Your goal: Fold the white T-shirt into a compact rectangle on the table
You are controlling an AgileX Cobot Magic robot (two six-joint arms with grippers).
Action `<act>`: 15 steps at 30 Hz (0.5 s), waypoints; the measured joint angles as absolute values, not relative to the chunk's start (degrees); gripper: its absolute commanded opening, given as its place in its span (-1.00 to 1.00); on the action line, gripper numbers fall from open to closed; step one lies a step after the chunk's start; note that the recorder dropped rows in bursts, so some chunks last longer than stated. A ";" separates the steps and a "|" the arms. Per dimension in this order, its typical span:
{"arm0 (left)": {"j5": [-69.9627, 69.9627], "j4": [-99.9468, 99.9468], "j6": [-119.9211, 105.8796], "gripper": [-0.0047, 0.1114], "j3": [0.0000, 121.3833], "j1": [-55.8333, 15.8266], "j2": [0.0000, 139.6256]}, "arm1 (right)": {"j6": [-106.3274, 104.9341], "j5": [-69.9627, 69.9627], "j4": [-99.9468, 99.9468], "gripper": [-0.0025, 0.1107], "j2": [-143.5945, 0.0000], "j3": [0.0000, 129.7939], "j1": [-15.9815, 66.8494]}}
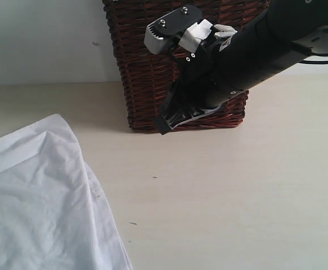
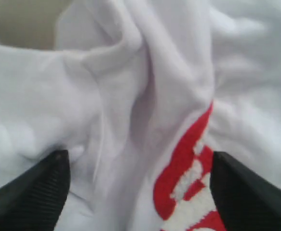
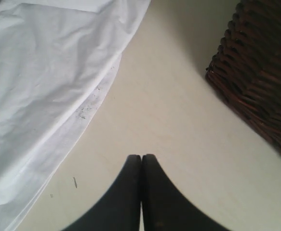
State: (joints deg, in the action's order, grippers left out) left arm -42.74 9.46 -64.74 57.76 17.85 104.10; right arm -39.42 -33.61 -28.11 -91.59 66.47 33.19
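1. Exterior view: white T-shirt (image 1: 34, 208) spread flat over the lower left corner of the pale tabletop (image 1: 237, 197). One crease across its upper part, near edge slanting down toward the bottom of the picture. Well apart from the dark wicker basket (image 1: 138, 73) standing at the back. Black right arm (image 1: 265, 50) reaching in from the upper right, in front of the basket, tilted down to the left. Right hand (image 1: 167, 124) at its low end, above bare tabletop and clear of the shirt. Too dark here to make out how the jaws stand.

2. Left wrist view: left hand (image 2: 139, 159) close over bunched white cloth. Two black fingers (image 2: 34, 192) set wide apart, one at each side, rumpled folds of the shirt filling the space between. Not pinched on the cloth; touching it or not, cannot tell. Red lettering (image 2: 183, 178) with white infill next to one finger, partly lost in a crease. Small patch of tabletop beyond the cloth. Soft, very close picture.

3. Right wrist view: right hand's fingers (image 3: 126, 202) pressed together along their tips, nothing between them, over bare tabletop. Shirt's layered edge, with a small dark smudge, off to one side and apart from the fingers. Basket's woven wall on the other side, its base on the tabletop.
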 measured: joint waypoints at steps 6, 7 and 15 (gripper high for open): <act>-41.06 10.38 -63.97 0.08 62.25 17.85 100.11 | -39.42 -33.61 -28.11 -0.96 -91.59 66.47 33.19; -40.53 10.38 -63.81 0.09 63.04 17.85 99.62 | -39.42 -33.61 -28.11 -0.96 -91.59 66.47 33.19; -33.06 10.04 -61.26 0.12 64.74 21.06 99.59 | -39.42 -34.06 -28.11 -0.96 -91.59 66.47 33.19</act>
